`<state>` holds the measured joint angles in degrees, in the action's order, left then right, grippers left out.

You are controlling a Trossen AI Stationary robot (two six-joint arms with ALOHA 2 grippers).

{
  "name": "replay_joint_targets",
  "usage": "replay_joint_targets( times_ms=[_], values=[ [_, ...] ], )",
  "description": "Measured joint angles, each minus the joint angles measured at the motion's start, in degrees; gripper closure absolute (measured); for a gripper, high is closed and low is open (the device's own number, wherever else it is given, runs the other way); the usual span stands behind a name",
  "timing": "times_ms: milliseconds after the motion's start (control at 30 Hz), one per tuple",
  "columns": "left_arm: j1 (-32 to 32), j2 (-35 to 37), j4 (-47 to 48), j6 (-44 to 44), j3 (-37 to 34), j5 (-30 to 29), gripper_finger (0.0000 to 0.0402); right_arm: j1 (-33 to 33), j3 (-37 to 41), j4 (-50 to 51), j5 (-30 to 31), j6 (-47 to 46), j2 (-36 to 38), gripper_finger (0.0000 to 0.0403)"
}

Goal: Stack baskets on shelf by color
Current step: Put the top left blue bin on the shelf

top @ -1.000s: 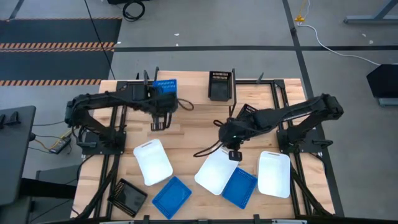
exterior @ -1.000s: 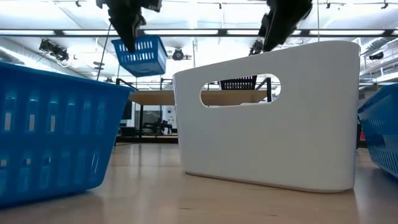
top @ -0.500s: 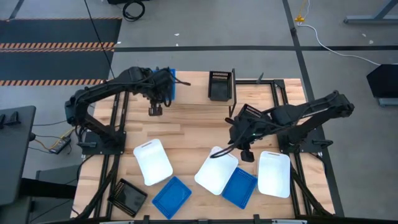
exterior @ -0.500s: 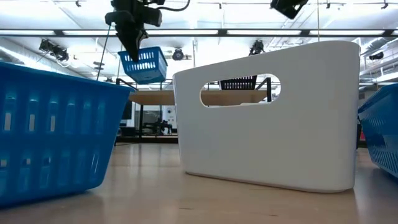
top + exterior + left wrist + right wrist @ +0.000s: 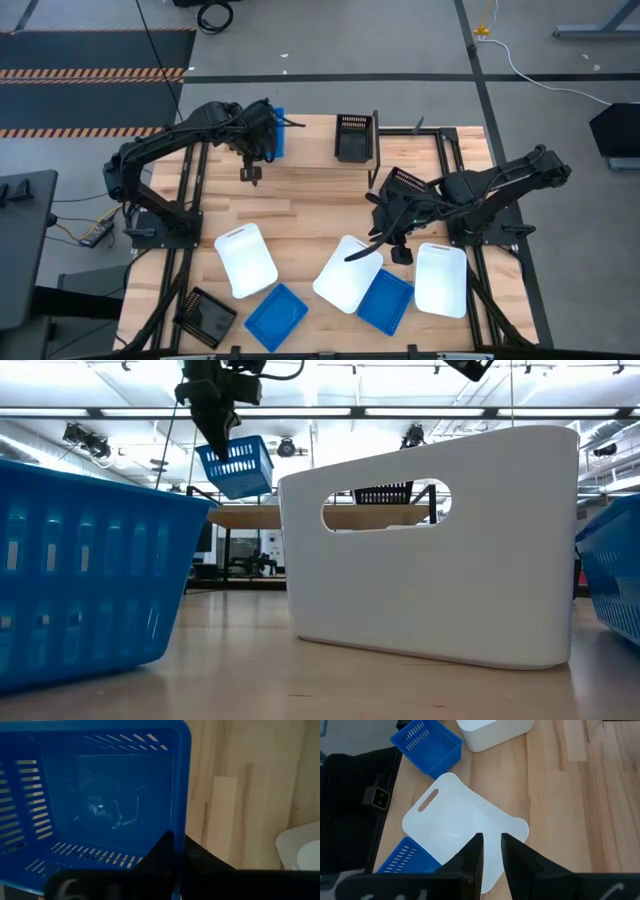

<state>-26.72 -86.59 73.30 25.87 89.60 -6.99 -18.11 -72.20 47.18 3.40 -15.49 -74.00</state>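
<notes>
My left gripper is shut on a blue basket and holds it in the air by the table's far left, near the shelf. In the low view this basket hangs tilted. A black basket stands on the shelf's right end. My right gripper hovers open over a white basket that lies flat on the table, and touches nothing. In the right wrist view its fingers frame that white basket. My left gripper holds the blue basket by one side wall at the rim, one finger inside the basket and the other outside. The basket is lifted clear and hangs tilted below the fingers, which come at it from above.
On the near half of the table lie two more white baskets, two blue ones and a black one. A dark slotted thing sits under my right arm. The mid-table boards are bare.
My left gripper has carried the blue basket toward the table's far edge and the shelf, and the arm now hides all but a narrow strip of it from above. My right gripper has risen off the white basket and drifted a little to the right; the white basket stayed put.
</notes>
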Motion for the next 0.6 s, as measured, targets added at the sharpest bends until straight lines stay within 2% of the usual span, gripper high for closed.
replay_joint_targets(
  times_ms=[167,600],
  values=[
    [-0.02,-0.02,-1.01,-0.10,-0.02,-0.28,0.0385,0.00,0.00,0.00,0.02,-0.04,0.03,0.0328],
    [-2.02,-0.04,-1.13,-1.53,-0.02,-0.86,0.0317,-0.35,0.00,0.02,0.00,-1.07,0.03,0.0328]
  ],
)
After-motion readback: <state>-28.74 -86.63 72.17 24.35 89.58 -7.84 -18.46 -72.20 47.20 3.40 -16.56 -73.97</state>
